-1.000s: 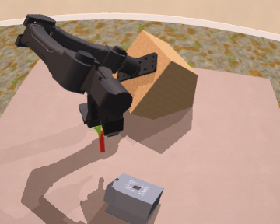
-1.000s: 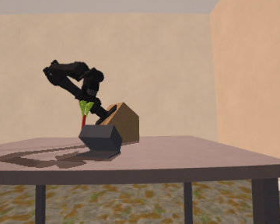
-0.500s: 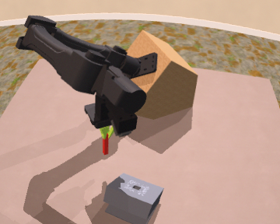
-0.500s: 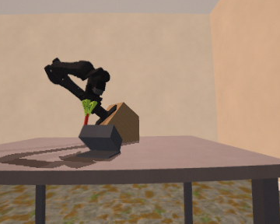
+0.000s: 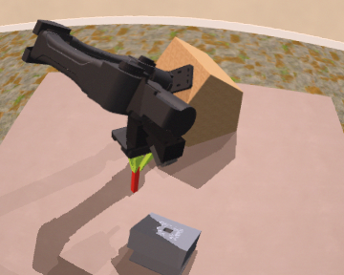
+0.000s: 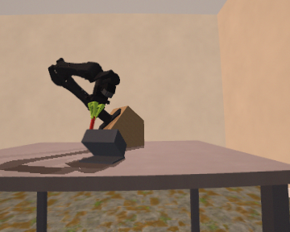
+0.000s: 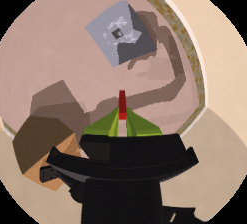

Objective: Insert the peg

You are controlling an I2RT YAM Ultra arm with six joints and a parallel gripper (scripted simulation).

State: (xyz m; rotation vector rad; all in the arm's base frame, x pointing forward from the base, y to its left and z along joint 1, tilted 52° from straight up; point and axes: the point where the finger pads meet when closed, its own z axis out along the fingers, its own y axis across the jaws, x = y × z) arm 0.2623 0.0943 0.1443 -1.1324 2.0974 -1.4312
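Plain beige walls (image 6: pixel 167 76) fill the upper frame, meeting a mottled brown-and-green carpeted floor (image 6: pixel 123 211) along a white skirting strip (image 5: pixel 256 29); the pinkish-brown desk (image 6: pixel 200 165) (dark legs) spans the lower frame.
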